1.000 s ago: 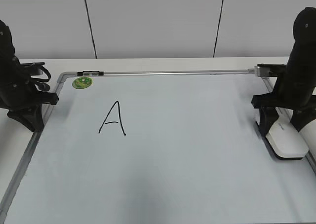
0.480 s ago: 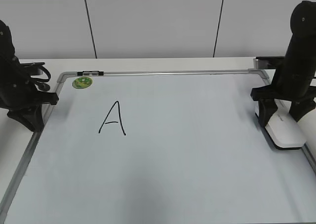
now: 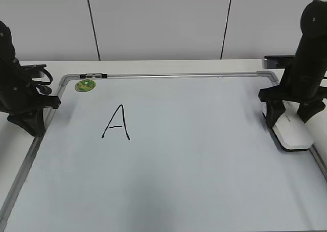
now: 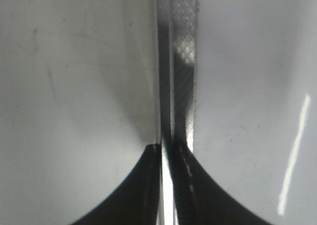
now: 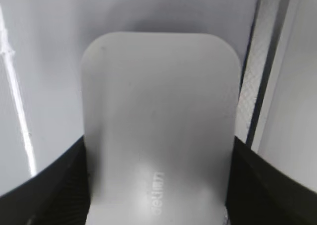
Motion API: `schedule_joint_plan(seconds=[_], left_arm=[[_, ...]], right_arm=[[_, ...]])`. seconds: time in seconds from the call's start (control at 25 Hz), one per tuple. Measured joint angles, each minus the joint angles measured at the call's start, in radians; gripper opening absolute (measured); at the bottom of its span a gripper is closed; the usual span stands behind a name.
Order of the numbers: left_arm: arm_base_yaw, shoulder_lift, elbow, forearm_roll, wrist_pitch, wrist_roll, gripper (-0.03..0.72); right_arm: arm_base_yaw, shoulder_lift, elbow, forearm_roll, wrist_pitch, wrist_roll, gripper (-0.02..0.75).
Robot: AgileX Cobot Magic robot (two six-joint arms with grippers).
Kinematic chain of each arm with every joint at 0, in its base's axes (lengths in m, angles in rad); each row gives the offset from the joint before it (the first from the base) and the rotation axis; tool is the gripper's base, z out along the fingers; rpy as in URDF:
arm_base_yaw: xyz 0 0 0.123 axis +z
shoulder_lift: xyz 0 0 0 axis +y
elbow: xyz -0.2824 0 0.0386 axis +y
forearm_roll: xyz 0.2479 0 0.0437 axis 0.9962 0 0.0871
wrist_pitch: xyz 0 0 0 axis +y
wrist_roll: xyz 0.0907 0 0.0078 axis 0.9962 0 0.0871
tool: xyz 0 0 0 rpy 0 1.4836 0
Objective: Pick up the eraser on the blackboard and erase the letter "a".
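Note:
The white eraser (image 3: 292, 132) lies at the right edge of the blackboard (image 3: 204, 155), a white board with a silver frame. My right gripper (image 3: 288, 120) is shut on the eraser, one black finger on each long side. In the right wrist view the eraser (image 5: 158, 96) fills the space between the fingers of the gripper (image 5: 158, 185), with grey print on its top. No lowercase letter "a" shows in any view. My left gripper (image 3: 30, 125) is shut and empty at the board's left frame; the left wrist view shows its tips (image 4: 166, 148) over the frame strip (image 4: 183, 61).
A tall capital "A" (image 3: 116, 123) in black marker is on the left half of the board. A round green magnet (image 3: 85, 85) sits at the far left corner. The board's right frame (image 5: 270, 61) runs just beside the eraser.
My right gripper has moved toward the far side of the board along its right edge, and the eraser has moved with it. The left arm has not moved.

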Motion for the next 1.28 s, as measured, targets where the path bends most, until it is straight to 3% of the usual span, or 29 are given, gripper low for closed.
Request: schedule_joint_plan(seconds=[1.12,1.28], left_arm=[[0.0,0.0,0.0,0.0,0.0,0.0,0.056],[0.0,0.0,0.0,0.0,0.0,0.0,0.056]], right_arm=[[-0.003,0.041,-0.012,-0.032,-0.052,0.035,0.512],[-0.003,0.045,-0.016,-0.034,-0.048,0.062,0.552]])
